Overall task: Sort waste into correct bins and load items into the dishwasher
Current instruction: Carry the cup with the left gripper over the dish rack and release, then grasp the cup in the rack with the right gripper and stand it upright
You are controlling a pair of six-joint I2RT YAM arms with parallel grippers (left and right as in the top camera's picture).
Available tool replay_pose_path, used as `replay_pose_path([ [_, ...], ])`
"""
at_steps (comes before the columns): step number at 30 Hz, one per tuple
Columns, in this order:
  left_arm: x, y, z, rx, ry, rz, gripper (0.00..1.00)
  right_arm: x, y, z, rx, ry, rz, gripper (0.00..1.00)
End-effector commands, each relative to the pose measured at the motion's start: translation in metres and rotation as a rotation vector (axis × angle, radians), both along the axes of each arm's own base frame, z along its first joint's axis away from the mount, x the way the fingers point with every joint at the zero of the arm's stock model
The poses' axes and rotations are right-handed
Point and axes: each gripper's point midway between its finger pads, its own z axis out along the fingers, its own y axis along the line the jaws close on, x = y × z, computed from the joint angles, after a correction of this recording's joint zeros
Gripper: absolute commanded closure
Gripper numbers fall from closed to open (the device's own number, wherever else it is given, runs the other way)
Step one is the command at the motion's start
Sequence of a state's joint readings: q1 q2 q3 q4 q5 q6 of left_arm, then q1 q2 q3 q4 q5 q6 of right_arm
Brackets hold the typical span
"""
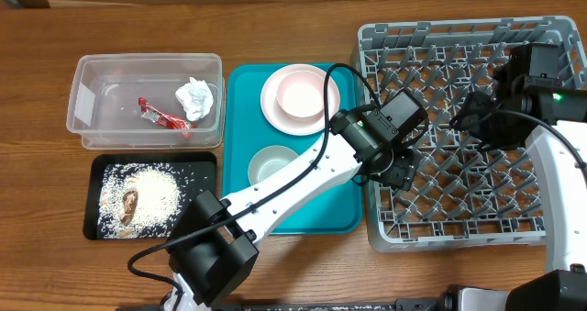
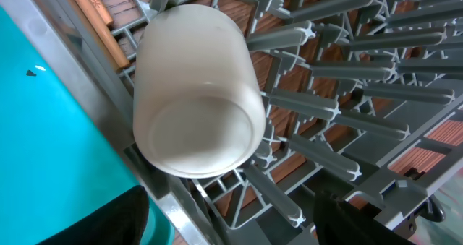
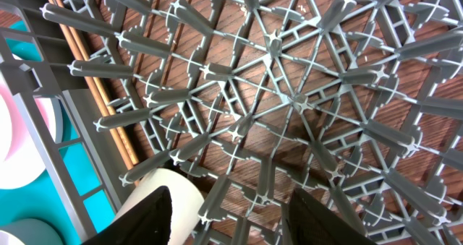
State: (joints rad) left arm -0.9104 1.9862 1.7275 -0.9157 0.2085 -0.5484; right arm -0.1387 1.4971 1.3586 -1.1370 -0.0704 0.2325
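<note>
A cream cup (image 2: 195,93) stands upside down among the pegs at the left edge of the grey dishwasher rack (image 1: 514,36), its base towards the left wrist camera. My left gripper (image 2: 239,227) is open just behind it, with both fingers clear of the cup. In the overhead view the left gripper (image 1: 396,164) hides the cup. My right gripper (image 3: 231,220) hovers open over the rack's pegs and holds nothing; the cup (image 3: 181,194) shows beside its left finger. The pink plate (image 1: 300,97) and a whitish bowl (image 1: 272,164) sit on the teal tray (image 1: 238,210).
A clear tub (image 1: 92,109) at the far left holds a crumpled napkin (image 1: 195,97) and a red wrapper (image 1: 160,116). A black tray (image 1: 206,164) in front of it holds rice and brown scraps (image 1: 138,201). Brown sticks (image 3: 108,111) lie along the rack's left side.
</note>
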Motion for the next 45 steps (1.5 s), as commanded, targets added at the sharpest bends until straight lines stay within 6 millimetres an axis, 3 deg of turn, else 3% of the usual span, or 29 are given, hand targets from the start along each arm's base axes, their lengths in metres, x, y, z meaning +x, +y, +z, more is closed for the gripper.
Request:
replay_pose_path([
  [1, 0.005, -0.004, 0.008, -0.008, -0.021, 0.001, 0.25, 0.004, -0.004, 0.009, -0.012, -0.032, -0.012, 0.46],
  [4, 0.020, 0.002, 0.030, 0.003, -0.086, 0.029, 0.24, 0.007, -0.004, 0.010, -0.013, -0.045, -0.012, 0.46],
  [7, 0.045, 0.021, 0.069, 0.031, -0.194, 0.085, 0.23, 0.010, 0.008, 0.013, 0.050, -0.064, 0.020, 0.46],
  [10, 0.068, 0.050, 0.104, 0.054, -0.254, 0.168, 0.24, 0.012, 0.041, 0.021, 0.208, -0.100, 0.155, 0.51],
  [14, 0.094, 0.098, 0.133, 0.082, -0.264, 0.281, 0.26, 0.001, 0.086, 0.039, 0.442, -0.133, 0.325, 0.73],
  [17, 0.118, 0.142, 0.139, 0.131, -0.271, 0.387, 0.26, -0.015, 0.096, 0.035, 0.478, -0.066, 0.333, 0.94],
  [20, 0.139, 0.188, 0.136, 0.172, -0.255, 0.494, 0.18, -0.029, 0.106, 0.026, 0.496, 0.000, 0.346, 0.96],
  [22, 0.149, 0.213, 0.134, 0.186, -0.241, 0.552, 0.00, -0.037, 0.115, 0.016, 0.500, 0.039, 0.366, 0.96],
  [27, 0.162, 0.265, 0.131, 0.215, -0.208, 0.667, 0.00, -0.048, 0.139, -0.015, 0.470, 0.092, 0.433, 0.96],
  [29, 0.164, 0.276, 0.130, 0.223, -0.200, 0.689, 0.00, -0.048, 0.135, -0.028, 0.409, 0.113, 0.404, 0.96],
  [34, 0.162, 0.287, 0.128, 0.237, -0.184, 0.709, 0.00, -0.042, 0.099, -0.048, 0.202, 0.148, 0.243, 0.96],
  [45, 0.162, 0.286, 0.128, 0.237, -0.185, 0.708, 0.00, -0.054, 0.108, -0.060, 0.250, 0.191, 0.246, 0.96],
])
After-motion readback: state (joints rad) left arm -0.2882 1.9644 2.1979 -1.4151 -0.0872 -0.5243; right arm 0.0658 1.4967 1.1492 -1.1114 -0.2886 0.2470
